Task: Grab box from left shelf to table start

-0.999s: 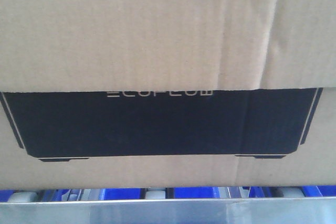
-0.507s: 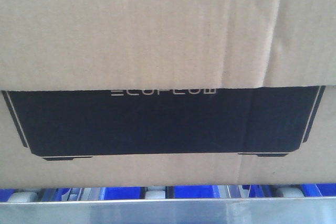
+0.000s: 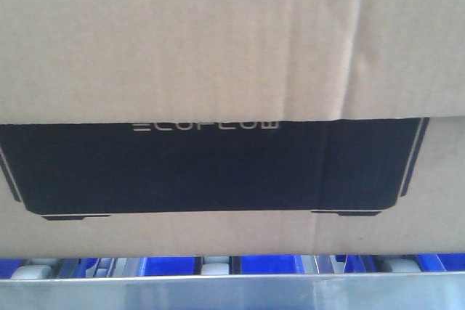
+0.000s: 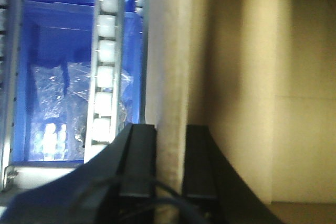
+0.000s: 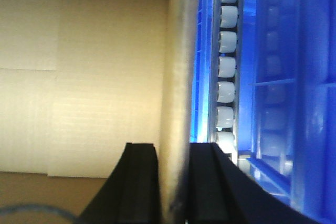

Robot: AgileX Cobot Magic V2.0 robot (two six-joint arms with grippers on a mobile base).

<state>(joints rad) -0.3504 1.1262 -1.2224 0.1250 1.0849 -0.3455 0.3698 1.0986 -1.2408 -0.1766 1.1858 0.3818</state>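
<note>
Shift: the box [image 3: 218,49] is sitting further toward 9 o'clock in the front view than half a second ago, its ECOFLOW lettering [image 3: 205,125] moving with it.
Box: it is lying over the left shelf [image 3: 232,292], whose silver rail is running along 6 o'clock.
Left gripper [image 4: 169,140]: both fingers are clamping one cardboard wall; grey rollers [image 4: 105,51] are lining up toward 10 o'clock.
Right gripper [image 5: 172,153]: it is pinching another wall the same way.

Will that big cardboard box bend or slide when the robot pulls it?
Probably slides easily: the box appears to sit on small rollers. Its thin wall, pinched by the left gripper and right gripper, may flex. The creased front suggests soft cardboard.
</note>
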